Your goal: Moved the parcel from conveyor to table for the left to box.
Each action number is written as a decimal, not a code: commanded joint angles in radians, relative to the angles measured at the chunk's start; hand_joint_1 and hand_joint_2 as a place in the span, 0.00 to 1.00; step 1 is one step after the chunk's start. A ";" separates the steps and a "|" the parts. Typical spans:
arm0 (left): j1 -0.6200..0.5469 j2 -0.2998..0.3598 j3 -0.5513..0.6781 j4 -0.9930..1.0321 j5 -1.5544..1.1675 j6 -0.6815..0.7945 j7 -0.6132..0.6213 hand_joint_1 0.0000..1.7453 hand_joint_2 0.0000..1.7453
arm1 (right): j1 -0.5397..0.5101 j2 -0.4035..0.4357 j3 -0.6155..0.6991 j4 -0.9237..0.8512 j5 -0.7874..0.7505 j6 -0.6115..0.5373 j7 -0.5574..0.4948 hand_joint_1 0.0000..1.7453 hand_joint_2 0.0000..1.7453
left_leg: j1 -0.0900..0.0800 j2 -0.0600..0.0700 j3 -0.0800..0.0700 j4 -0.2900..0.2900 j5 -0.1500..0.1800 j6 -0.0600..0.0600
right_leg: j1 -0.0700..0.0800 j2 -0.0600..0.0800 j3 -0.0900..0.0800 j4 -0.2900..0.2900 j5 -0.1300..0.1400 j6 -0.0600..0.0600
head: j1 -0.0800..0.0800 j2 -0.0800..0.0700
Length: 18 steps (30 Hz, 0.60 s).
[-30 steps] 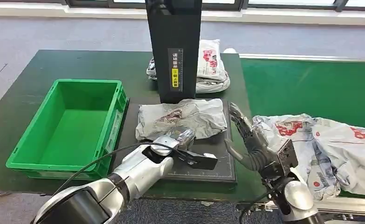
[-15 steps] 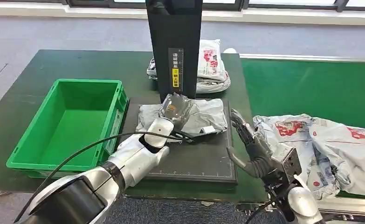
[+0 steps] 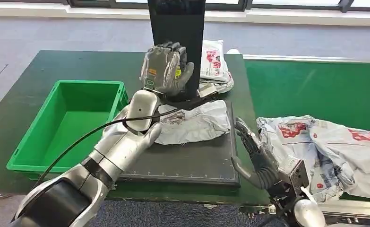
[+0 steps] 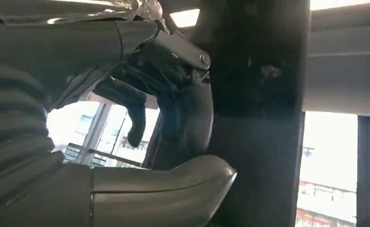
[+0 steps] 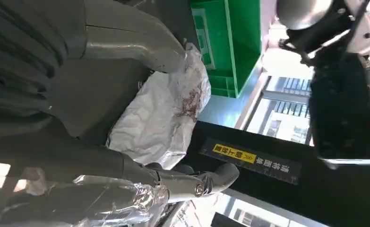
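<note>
A dark green table (image 3: 55, 66) carries a green crate (image 3: 69, 125) out past the left hand (image 3: 166, 68); a black mat (image 3: 192, 163) lies below that hand, a crumpled grey parcel (image 3: 194, 124) on it; beside the right hand (image 3: 261, 161), a bright green conveyor (image 3: 310, 90) bears more parcels (image 3: 334, 146).

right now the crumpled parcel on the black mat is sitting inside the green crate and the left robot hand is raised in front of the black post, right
Not quite. The head view shows the parcel lying on the black mat beside the green crate, not inside it. The left robot hand is indeed raised in front of the black post.
</note>
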 commanded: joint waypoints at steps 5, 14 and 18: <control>0.007 0.031 0.052 -0.077 -0.008 -0.011 -0.003 0.00 0.00 | -0.001 0.007 -0.032 0.006 -0.002 0.000 0.006 0.00 1.00 | 0.000 0.001 0.001 -0.001 0.000 -0.001 | 0.000 0.001 0.001 -0.001 0.000 -0.001 | 0.000 0.000; -0.010 -0.004 0.010 0.048 -0.068 -0.128 -0.018 0.00 0.00 | -0.077 0.003 -0.008 0.082 0.000 0.015 0.005 0.00 1.00 | 0.000 0.002 0.002 -0.001 0.000 0.000 | 0.000 0.002 0.002 -0.001 0.001 0.000 | 0.000 0.000; -0.059 -0.038 0.008 0.246 -0.018 -0.313 -0.075 0.00 0.00 | -0.122 -0.014 0.000 0.128 -0.011 0.047 0.004 0.00 1.00 | 0.000 0.002 0.002 -0.001 0.000 0.000 | 0.000 0.002 0.002 -0.002 0.001 0.000 | 0.000 0.000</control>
